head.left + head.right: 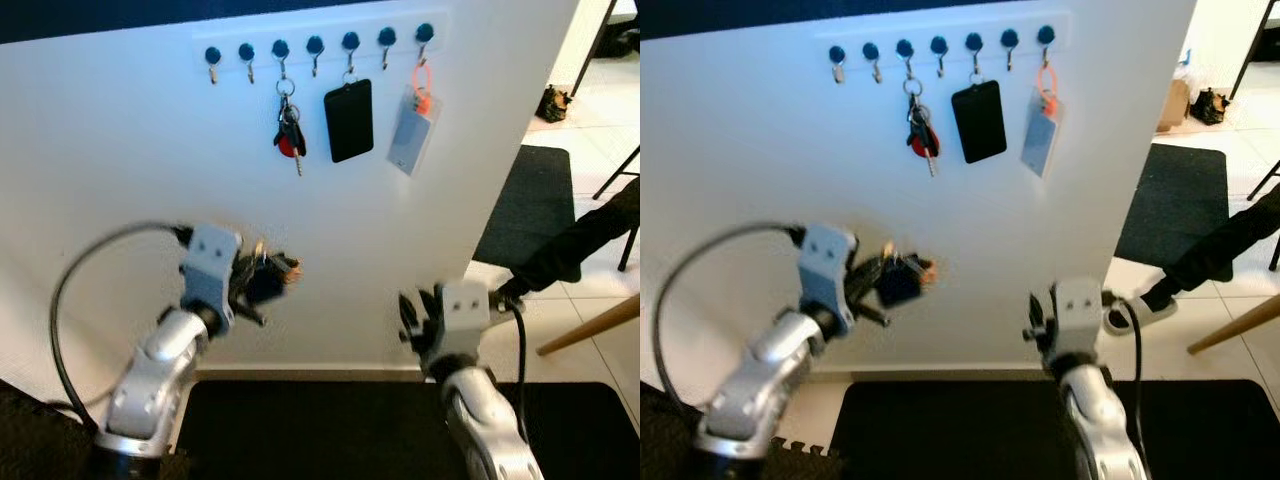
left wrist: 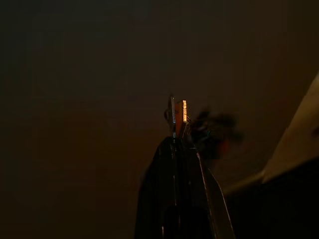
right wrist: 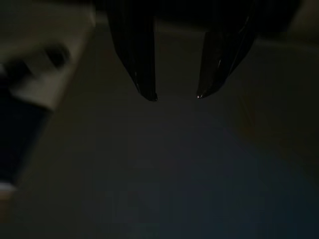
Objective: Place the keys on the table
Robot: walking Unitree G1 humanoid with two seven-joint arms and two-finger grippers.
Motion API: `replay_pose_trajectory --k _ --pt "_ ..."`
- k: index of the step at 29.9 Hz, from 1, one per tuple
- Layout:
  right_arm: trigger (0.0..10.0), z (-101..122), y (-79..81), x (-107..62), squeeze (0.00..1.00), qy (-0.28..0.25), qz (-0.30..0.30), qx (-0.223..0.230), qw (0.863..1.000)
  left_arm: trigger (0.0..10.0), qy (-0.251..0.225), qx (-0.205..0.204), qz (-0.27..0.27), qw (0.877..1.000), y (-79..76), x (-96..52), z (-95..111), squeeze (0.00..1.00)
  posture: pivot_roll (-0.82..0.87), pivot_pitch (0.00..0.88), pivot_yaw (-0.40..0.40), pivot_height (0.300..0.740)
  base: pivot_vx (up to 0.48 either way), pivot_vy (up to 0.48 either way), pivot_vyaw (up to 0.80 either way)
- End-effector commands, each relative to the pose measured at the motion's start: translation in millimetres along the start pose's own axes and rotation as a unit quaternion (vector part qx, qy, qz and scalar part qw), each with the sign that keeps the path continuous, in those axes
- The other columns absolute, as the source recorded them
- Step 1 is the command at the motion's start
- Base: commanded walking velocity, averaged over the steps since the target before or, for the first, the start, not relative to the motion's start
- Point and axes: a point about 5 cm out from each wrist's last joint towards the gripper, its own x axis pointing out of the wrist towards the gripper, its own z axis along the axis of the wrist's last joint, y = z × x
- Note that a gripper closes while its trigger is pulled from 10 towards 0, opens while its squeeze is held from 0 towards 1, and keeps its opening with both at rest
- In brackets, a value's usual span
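The left gripper (image 1: 262, 275) is raised in front of the white wall (image 1: 120, 160), its fingers closed on a bunch of keys (image 1: 268, 272); motion blur smears the bunch, so single keys and the fob are hard to tell apart. In the dark left wrist view the pressed-together fingers (image 2: 182, 169) end in a bright metal edge of the keys (image 2: 178, 113), the rest a dim smudge. The right gripper (image 3: 174, 94) is low by the wall's foot, its fingers apart with nothing between them, clearest in the right wrist view. Above, a hook rail (image 1: 315, 42) carries another key bunch (image 1: 290, 135), a black tag (image 1: 349, 120) and a card holder (image 1: 412, 130). A person's leg (image 1: 575, 245) is cut off at the right edge.
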Motion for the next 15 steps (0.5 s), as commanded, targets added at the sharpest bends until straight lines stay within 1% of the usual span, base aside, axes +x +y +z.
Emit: replay_pose_trajectory --k 1,2,5,6,7,8,12,13,15 --pt "10.0 -9.8 -7.5 -6.3 0.0 0.011 -0.024 -0.013 1.0 10.0 0.0 0.012 0.028 1.0 4.6 -5.0 -7.0 0.0 0.02 0.251 0.132 0.74 0.0 0.0 0.0" --pt "10.0 -11.9 -9.7 -7.6 0.0 0.014 -0.03 -0.017 0.999 10.0 0.002 0.014 0.032 0.999 5.2 -6.1 -9.2 0.0 0.02 0.251 0.132 0.74 0.0 0.0 0.0" --pt "10.0 -27.9 -27.9 -16.5 0.0 0.036 -0.071 -0.046 0.996 10.0 0.033 0.021 0.082 0.996 15.3 -13.4 -25.8 0.0 0.02 0.245 0.136 0.74 0.0 0.0 0.0" --pt "10.0 -31.5 -31.7 -18.5 0.0 0.041 -0.08 -0.052 0.995 10.0 0.04 0.022 0.095 0.994 17.4 -15.4 -29.5 0.0 0.02 0.245 0.136 0.74 0.0 0.0 0.0" --pt "10.0 -31.5 -31.7 -18.5 0.0 0.041 -0.08 -0.052 0.995 10.0 0.04 0.022 0.095 0.994 17.4 -15.4 -29.5 0.0 0.02 0.245 0.136 0.74 0.0 0.0 0.0" --pt "10.0 -35.7 -35.3 -21.1 0.0 0.046 -0.086 -0.058 0.994 10.0 0.047 0.026 0.103 0.993 18.6 -17.6 -34.0 0.0 0.01 0.235 0.129 0.74 0.0 0.0 0.0" --pt "10.0 -68.0 -46.1 -39.3 0.0 0.1 -0.095 -0.065 0.988 10.0 0.086 0.044 0.133 0.986 20.6 -33.1 -60.4 0.0 0.01 0.223 0.115 0.74 0.0 0.0 0.0" --pt "10.0 -68.0 -46.1 -39.3 0.0 0.1 -0.095 -0.065 0.988 10.0 0.086 0.044 0.133 0.986 20.6 -33.1 -60.4 0.0 0.01 0.223 0.115 0.74 0.0 0.0 0.0" --pt "10.0 -86.9 -48.3 -50.4 0.0 0.135 -0.094 -0.066 0.984 10.0 0.109 0.039 0.146 0.982 21.6 -42.0 -72.9 0.0 0.02 0.217 0.108 0.74 0.0 0.0 0.0"
